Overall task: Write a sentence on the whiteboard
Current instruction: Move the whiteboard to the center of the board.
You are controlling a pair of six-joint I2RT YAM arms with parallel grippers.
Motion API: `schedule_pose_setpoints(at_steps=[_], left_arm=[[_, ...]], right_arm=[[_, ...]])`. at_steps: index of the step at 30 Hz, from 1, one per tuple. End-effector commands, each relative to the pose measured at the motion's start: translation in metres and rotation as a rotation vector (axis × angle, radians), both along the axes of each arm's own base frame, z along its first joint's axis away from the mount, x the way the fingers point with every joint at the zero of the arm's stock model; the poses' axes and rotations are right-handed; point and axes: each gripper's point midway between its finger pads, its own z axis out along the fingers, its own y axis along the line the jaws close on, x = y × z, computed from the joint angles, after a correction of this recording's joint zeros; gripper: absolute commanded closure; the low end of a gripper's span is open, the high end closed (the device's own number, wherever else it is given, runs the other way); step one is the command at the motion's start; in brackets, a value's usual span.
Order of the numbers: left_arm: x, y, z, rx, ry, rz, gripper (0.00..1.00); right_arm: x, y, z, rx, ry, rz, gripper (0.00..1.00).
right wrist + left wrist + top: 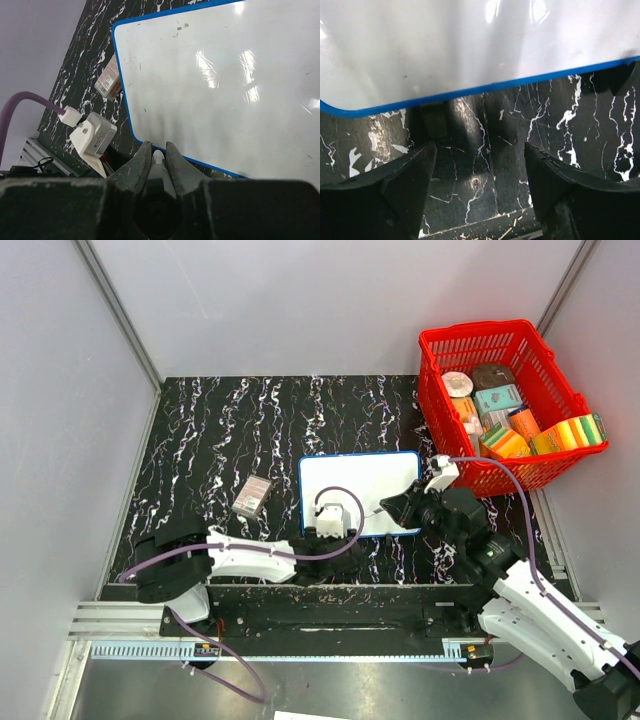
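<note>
A small whiteboard (pixel 360 480) with a thin blue rim stands raised near the middle of a black, white-veined table (pixel 200 430). Its white surface shows glare and a few small dark specks. The left claw (pixel 480 147) sits low at the board's near edge, its two fingers spread wide with only table between them. The right claw (pixel 157 147) is at the board's near right corner, fingers almost closed on a slim white object (pixel 158 159); I cannot tell what it is. A small box (pixel 252 495) lies just left of the board. A red basket (pixel 480 332) of packaged items stands at the far right.
</note>
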Motion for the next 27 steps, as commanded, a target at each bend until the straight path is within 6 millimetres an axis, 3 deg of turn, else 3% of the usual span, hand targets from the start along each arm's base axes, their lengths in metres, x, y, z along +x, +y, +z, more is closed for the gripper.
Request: schedule_pose_setpoints(at_steps=[1, 6, 10, 14, 15, 17, 18, 20, 21, 22, 24, 26, 27], left_arm=[[-0.05, 0.036, -0.033, 0.122, 0.196, -0.036, 0.23], [-0.055, 0.034, -0.002, 0.052, 0.14, -0.15, 0.2], [-0.059, 0.014, 0.04, -0.085, 0.063, -0.337, 0.17], [-0.053, 0.01, 0.077, -0.171, 0.001, -0.44, 0.11], [-0.04, 0.015, 0.083, -0.18, -0.017, -0.434, 0.11], [-0.033, 0.017, 0.101, -0.254, -0.036, -0.457, 0.11], [-0.017, 0.027, 0.101, -0.255, -0.055, -0.431, 0.1], [-0.01, 0.027, 0.119, -0.342, -0.093, -0.474, 0.06], [0.006, 0.036, 0.121, -0.361, -0.101, -0.434, 0.06], [0.006, 0.034, 0.13, -0.416, -0.102, -0.467, 0.05], [0.03, 0.047, 0.135, -0.44, -0.126, -0.419, 0.05], [0.035, 0.05, 0.138, -0.49, -0.105, -0.431, 0.05], [0.048, 0.06, 0.137, -0.503, -0.106, -0.389, 0.05]], right_arm=[[0.0, 0.0, 0.024, 0.02, -0.074, 0.012, 1.0], [-0.002, -0.004, 0.026, 0.017, -0.082, -0.002, 1.0], [-0.004, -0.007, 0.031, 0.03, -0.101, -0.004, 1.0], [-0.006, -0.007, 0.032, 0.023, -0.103, 0.003, 1.0], [-0.007, -0.007, 0.033, 0.023, -0.103, 0.009, 1.0], [-0.007, -0.006, 0.032, 0.017, -0.1, 0.015, 1.0], [-0.007, -0.005, 0.033, 0.018, -0.101, 0.021, 1.0], [-0.008, -0.004, 0.033, 0.015, -0.104, 0.03, 1.0], [-0.009, -0.003, 0.033, 0.015, -0.102, 0.037, 1.0], [-0.009, -0.004, 0.033, 0.015, -0.104, 0.038, 1.0], [-0.01, -0.005, 0.031, 0.013, -0.104, 0.032, 1.0], [-0.01, -0.007, 0.031, 0.013, -0.107, 0.024, 1.0], [-0.01, -0.008, 0.029, 0.012, -0.106, 0.019, 1.0]])
